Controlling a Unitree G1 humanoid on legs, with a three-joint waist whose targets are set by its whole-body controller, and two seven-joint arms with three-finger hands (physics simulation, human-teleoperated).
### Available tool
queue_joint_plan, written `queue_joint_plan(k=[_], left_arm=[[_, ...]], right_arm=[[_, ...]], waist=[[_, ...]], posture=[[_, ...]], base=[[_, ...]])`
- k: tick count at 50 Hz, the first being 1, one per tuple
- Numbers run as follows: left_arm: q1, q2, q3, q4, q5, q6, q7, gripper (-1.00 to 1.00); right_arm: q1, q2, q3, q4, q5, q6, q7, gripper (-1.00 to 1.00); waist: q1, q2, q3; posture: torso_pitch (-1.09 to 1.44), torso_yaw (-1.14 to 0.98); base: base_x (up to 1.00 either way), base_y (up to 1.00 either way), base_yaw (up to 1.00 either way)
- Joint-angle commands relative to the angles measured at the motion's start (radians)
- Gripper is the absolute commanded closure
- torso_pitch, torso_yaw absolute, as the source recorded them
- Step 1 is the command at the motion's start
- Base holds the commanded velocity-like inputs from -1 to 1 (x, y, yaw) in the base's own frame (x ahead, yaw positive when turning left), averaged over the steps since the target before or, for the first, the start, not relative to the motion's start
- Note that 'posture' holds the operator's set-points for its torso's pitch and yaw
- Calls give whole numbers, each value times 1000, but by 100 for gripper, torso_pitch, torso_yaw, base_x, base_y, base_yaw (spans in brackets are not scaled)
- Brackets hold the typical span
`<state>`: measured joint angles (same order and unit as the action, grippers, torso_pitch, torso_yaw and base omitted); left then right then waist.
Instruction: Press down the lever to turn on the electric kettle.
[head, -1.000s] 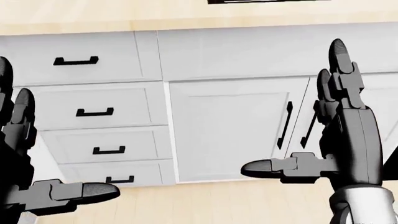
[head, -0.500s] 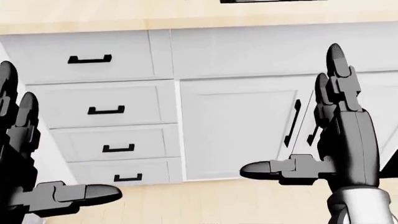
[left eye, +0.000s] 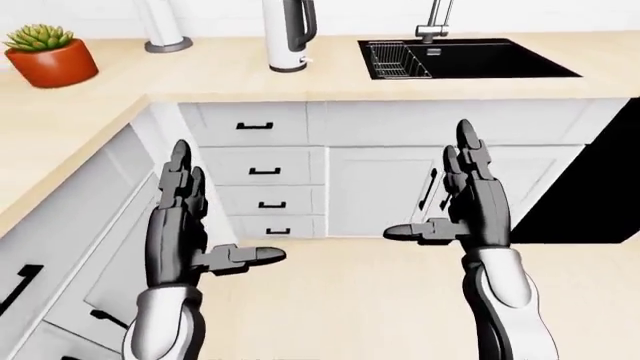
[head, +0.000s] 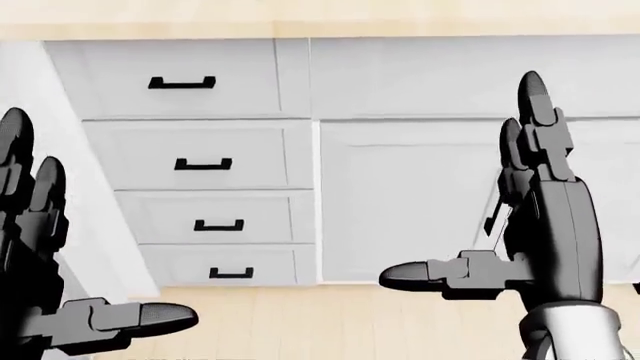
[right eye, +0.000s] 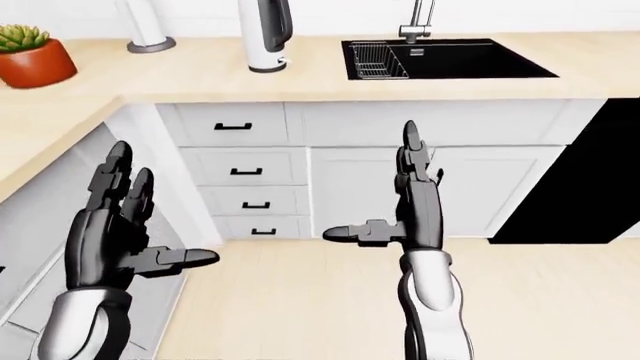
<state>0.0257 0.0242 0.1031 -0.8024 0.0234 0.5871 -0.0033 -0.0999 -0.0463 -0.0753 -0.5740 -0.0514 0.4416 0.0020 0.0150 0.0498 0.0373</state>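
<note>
Cabinets have slid right in the head view as the camera turned, both the left hand (left eye: 180, 225) and right hand (left eye: 470, 202) spread wide and empty, kettle (left eye: 288, 34) standing well apart on the counter (left eye: 200, 79).

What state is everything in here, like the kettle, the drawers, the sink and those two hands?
electric kettle: upright on the counter, untouched; lever position too small to tell.
left hand: open, holding nothing.
right hand: open, holding nothing.
drawers: all shut.
cabinet door: shut.
sink: no water seen; a wire rack sits in its left part.
faucet: no water running.
potted plant: upright on the counter.
</note>
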Motion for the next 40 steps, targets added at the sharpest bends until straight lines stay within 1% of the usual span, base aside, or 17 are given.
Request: queue_joint_plan(k=[1, 6, 10, 11, 12, 13, 15, 19, 21, 22, 25, 31, 33, 35, 37, 38, 40], left_arm=[[-24, 0, -12, -52, -2, -31, -3, -100], [-27, 1, -11, -48, -2, -31, -4, -100], [-30, 1, -11, -45, -2, -31, -4, -100], [-30, 1, -10, -42, -2, -34, -5, -100], [-31, 1, -10, -42, -3, -33, -4, -100], [-31, 1, -10, -41, -2, -34, -4, -100], [-31, 1, -11, -39, -2, -37, -5, -100], [-29, 1, -10, -36, -2, -41, -5, -100], [-29, 0, -10, -34, -3, -42, -5, -100], [-28, 1, -10, -33, -3, -45, -5, -100], [-27, 0, -10, -34, -3, -45, -5, -100], [-31, 1, -8, -21, -4, -54, -5, -100], [-31, 1, -9, -22, -4, -53, -5, -100], [-31, 1, -9, -22, -4, -53, -5, -100], [-29, 1, -11, -24, -3, -53, -4, -100], [-31, 1, -10, -21, -3, -54, -4, -100], [-30, 1, -11, -25, -3, -52, -4, -100]], right_arm=[[-25, -9, -20, -46, -4, -33, -7, -100], [-25, -9, -19, -51, -5, -28, -7, -100], [-25, -9, -19, -54, -6, -26, -7, -100], [-25, -9, -18, -54, -7, -27, -7, -100], [-25, -9, -18, -54, -7, -26, -7, -100], [-25, -8, -18, -54, -7, -26, -7, -100], [-26, -8, -18, -54, -7, -27, -7, -100], [-27, -8, -17, -49, -8, -30, -7, -100], [-27, -8, -16, -44, -9, -34, -7, -100], [-28, -7, -16, -42, -9, -35, -7, -100], [-27, -7, -14, -37, -9, -40, -8, -100], [-26, -6, -12, -39, -11, -39, -8, -100], [-26, -6, -11, -40, -11, -39, -8, -100], [-26, -5, -11, -39, -11, -38, -8, -100], [-26, -5, -10, -40, -11, -38, -7, -100], [-26, -5, -10, -39, -11, -38, -7, -100], [-27, -5, -10, -40, -11, -37, -7, -100]], waist=[[-5, -1, -20], [-8, -50, -13], [-12, -134, -23], [-19, -93, -14], [-10, -108, -15], [-14, -104, -18], [-9, -89, -22], [-10, -45, -8], [-14, -5, -11], [-14, 30, -22], [-9, 13, -13], [-8, -41, -15], [-8, -70, -15], [-9, -128, -29], [-16, -100, -13], [-11, -104, -11], [-11, -91, -18]], posture=[[0, 0], [0, 0], [0, 0], [0, 0], [0, 0], [0, 0], [0, 0], [0, 0], [0, 0], [0, 0], [0, 0], [0, 0], [0, 0], [0, 0], [0, 0], [0, 0], [0, 0]], base=[[0, 0, 12], [0, 0, 11], [0, 0, 12], [0, 0, 12], [0, 0, 12], [0, 0, 12], [0, 0, 12], [0, 0, 12], [0, 0, 11], [0, 0, 12], [0, 0, 11], [0, 0, 12], [0, 0, 12], [0, 0, 12], [0, 0, 11], [0, 0, 11], [0, 0, 12]])
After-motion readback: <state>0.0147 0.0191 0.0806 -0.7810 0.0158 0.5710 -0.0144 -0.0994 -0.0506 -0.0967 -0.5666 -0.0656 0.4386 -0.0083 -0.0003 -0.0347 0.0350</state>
